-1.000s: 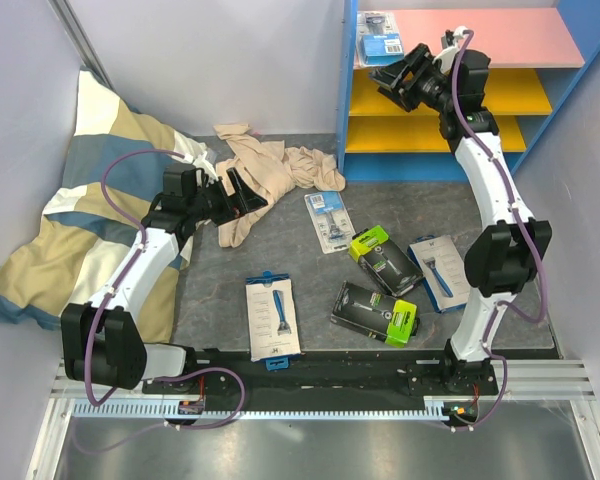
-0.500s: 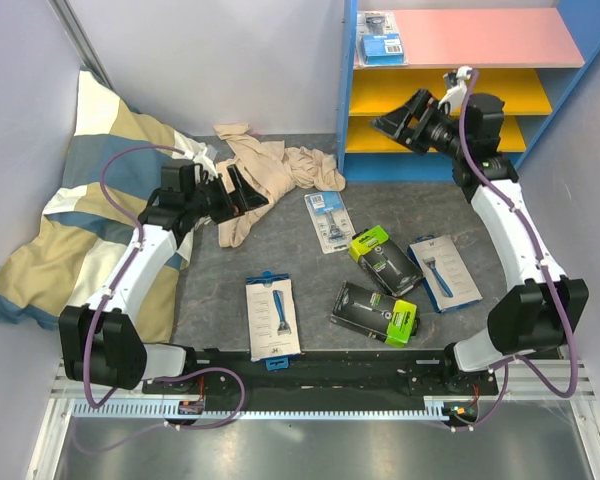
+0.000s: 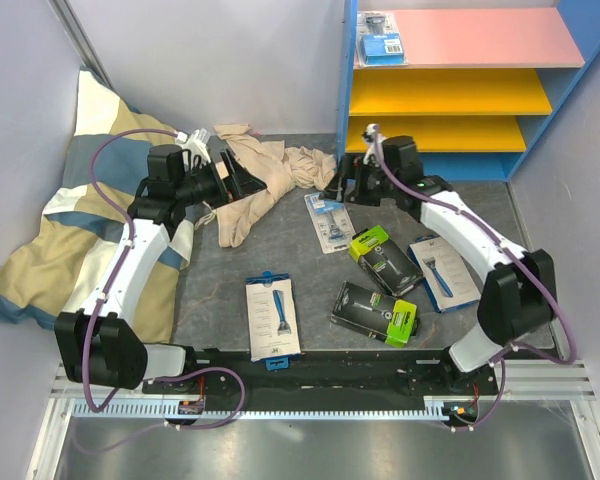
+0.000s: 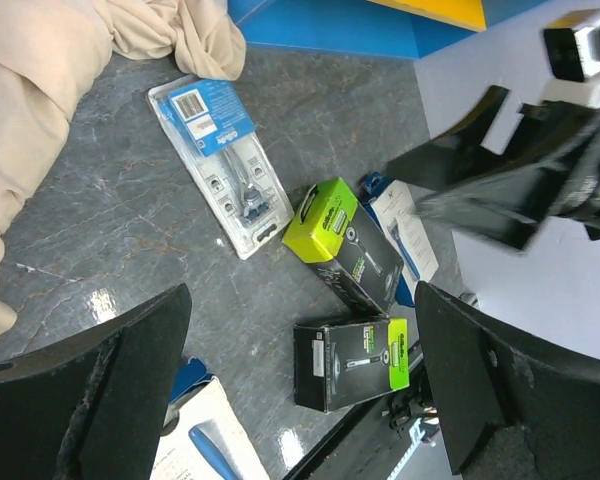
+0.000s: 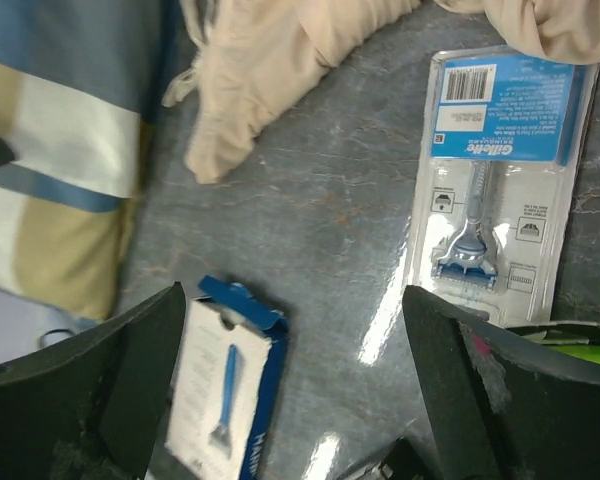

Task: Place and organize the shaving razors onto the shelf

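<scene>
Right gripper point(image 3: 340, 190) down from shelf point(image 3: 480, 40) to centre frame; both arms' jaws spread, nothing held.
One blister pack point(image 3: 380, 38) on pink board, top edge cropped. Beige cloth point(image 3: 270, 170) beside left gripper point(image 3: 248, 183). Second blister point(image 3: 329, 220), card end toward frame top, white-blue boxes point(image 3: 271, 317) upright lengthwise in frame; black-lime boxes point(image 3: 375, 311) skewed, lower centre.

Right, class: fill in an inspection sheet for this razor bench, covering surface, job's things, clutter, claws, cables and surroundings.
Surface: grey table, marbled.
Job's things: one blister pack on the shelf, pink board; on the table, a loose blister pack, two black-green boxes, two white-blue boxes.
Clutter: beige cloth, striped pillow.
Claws: left claw open, empty, by the cloth; right claw open, empty, by the loose blister pack.
Cables: purple cables along both arms.
Surroundings: white walls.
</scene>
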Available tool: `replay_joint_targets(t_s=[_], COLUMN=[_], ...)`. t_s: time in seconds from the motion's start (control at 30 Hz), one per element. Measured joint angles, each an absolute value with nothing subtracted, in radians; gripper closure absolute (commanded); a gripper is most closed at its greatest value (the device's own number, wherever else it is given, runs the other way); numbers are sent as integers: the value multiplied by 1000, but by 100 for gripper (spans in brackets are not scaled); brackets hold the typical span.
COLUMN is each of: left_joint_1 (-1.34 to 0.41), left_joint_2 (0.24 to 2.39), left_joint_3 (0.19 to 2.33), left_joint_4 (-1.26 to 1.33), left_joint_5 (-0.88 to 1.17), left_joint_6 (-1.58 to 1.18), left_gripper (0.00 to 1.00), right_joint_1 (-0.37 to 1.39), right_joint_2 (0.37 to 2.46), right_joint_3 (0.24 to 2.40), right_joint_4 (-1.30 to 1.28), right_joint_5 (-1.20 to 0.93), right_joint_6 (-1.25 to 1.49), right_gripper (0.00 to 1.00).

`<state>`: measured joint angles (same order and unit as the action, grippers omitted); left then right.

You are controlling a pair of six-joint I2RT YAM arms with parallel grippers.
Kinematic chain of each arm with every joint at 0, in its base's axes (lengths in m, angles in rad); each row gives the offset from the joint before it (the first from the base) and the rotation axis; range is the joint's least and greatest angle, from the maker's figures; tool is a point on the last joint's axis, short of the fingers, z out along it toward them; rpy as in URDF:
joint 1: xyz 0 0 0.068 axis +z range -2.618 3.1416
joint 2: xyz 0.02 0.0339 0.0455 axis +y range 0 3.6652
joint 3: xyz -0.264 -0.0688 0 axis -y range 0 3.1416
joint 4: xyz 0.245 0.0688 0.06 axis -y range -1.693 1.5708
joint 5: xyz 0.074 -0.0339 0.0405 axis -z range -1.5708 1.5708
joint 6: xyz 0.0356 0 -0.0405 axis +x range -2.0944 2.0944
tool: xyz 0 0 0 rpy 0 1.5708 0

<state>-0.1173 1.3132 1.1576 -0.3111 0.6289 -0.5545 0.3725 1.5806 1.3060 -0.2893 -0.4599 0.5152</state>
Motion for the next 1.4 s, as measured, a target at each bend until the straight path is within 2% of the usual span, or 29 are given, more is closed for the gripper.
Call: replay_joint_targets(t_s=[0.23,0.47,0.73,1.1,1.2,1.4], left_joint_1=[-117,-117,-117,-117,-117,-117], left_joint_2=[1285,1266,1266,1266,1266,1266], left_joint_3=[1148,1117,1109,1082,1070,1041], left_joint_4=[-310,-308,-307,-304,-304,-287], left_joint_5=[632,633,633,632,632,634], left_joint_6=[-553,-550,-548,-546,-546,-547], left_gripper=[0,0,0,0,0,0], right_joint_1=[500,528,529,529,529,531], right_joint_2=[1765,1900,1962,2053,2082,2130], right_joint_3=[1358,1404,1497,1510,1516,1541], right_joint_4=[-357,-394,-389,-373,-369,-352], right_joint_5=[-167,25,89,114,116,156], right_joint_6=[445,411,385,370,370,367], right_gripper=[6,18,31,39,45,63])
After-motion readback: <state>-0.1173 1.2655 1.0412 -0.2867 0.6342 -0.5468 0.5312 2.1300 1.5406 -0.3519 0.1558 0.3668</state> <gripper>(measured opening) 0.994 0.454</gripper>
